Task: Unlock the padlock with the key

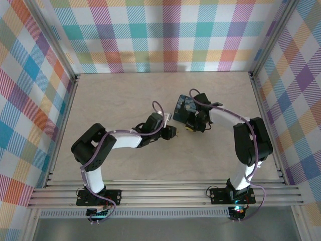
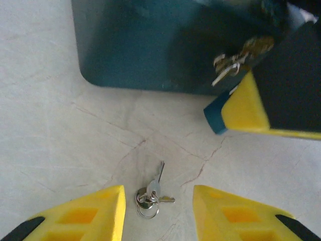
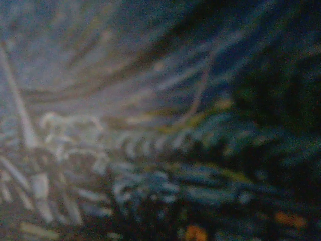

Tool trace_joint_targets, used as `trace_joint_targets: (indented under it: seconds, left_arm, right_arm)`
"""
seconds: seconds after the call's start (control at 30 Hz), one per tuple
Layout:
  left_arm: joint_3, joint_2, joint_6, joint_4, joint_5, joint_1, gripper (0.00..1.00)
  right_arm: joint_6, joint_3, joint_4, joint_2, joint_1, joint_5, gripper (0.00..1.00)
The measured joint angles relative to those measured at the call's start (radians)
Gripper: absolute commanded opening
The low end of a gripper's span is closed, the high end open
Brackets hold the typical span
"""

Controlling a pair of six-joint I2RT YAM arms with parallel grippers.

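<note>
Dark blue tin (image 2: 165, 45) is seen behind, with the closed right end effector (image 1: 192, 125) at its front. Padlock (image 2: 215, 119): a small dark blue corner is seen beneath that yellow finger; grip cannot be told. Key (image 2: 150, 193), on a ring, is seen lying on the table (image 2: 60, 150) between the open left end effector's (image 1: 174, 132) fingers.

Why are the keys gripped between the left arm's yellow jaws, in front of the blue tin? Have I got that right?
Not quite: the keys are not gripped. The left wrist view shows them lying loose on the table between the left arm's open yellow jaws, touching neither, in front of the blue tin.
</note>
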Motion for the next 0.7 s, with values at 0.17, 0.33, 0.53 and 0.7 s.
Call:
trace_joint_targets:
  seconds: [0.17,0.33,0.53,0.7]
  left_arm:
    - [0.084,-0.034,0.0,-0.127,0.005,0.02,0.4]
    - [0.193,-0.037,-0.003,-0.24,0.014,0.03,0.4]
    - [0.306,-0.027,-0.027,-0.358,0.046,0.055,0.35]
    - [0.497,0.072,-0.031,-0.448,0.113,0.079,0.31]
  right_arm:
    - [-0.132,0.017,-0.068,0.016,-0.002,0.021,0.0]
    - [-0.266,0.024,-0.12,0.026,-0.002,0.038,0.0]
    - [-0.364,0.017,-0.134,0.025,-0.002,0.056,0.0]
    - [-0.37,0.017,-0.135,0.025,-0.002,0.046,0.0]
